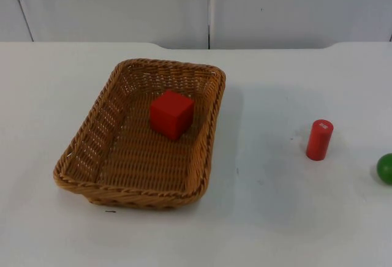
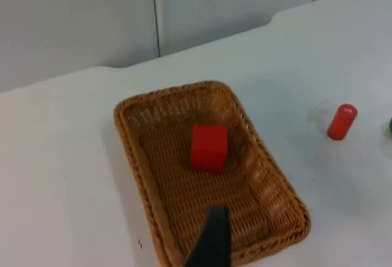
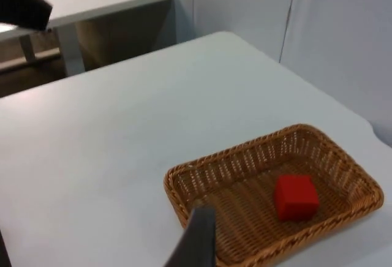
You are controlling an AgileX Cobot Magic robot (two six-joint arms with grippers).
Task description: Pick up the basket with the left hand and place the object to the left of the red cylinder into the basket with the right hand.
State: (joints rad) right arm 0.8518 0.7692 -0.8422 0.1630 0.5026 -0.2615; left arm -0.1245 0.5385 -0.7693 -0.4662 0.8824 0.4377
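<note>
White table top (image 1: 275, 230) runs back to a grey partition wall (image 1: 110, 3). On it, toward the left arm's side, sits a woven wicker basket (image 1: 92, 133), resting flat on the table. A red cube (image 1: 171, 114) lies inside the basket, on its floor in the half nearer the wall and closer to the wall-side right rim. Well apart from the basket, on the right arm's side, a red cylinder (image 1: 319, 139) stands upright on the table, and just beyond it a green ball (image 1: 385, 168) sits at the picture's edge.

From the left wrist, the basket (image 2: 147, 175) with the cube (image 2: 208, 147) is seen below, the cylinder (image 2: 341, 122) off beside it; one black fingertip of the left gripper (image 2: 211, 242) hangs above the basket's near end, not touching it. From the right wrist, the basket (image 3: 184, 184) and cube (image 3: 295, 197) appear too, with a fingertip of the right gripper (image 3: 196, 239) above the table near the basket's rim. The left gripper is part open; whether the right gripper's fingers are spread or pressed together cannot be told.
</note>
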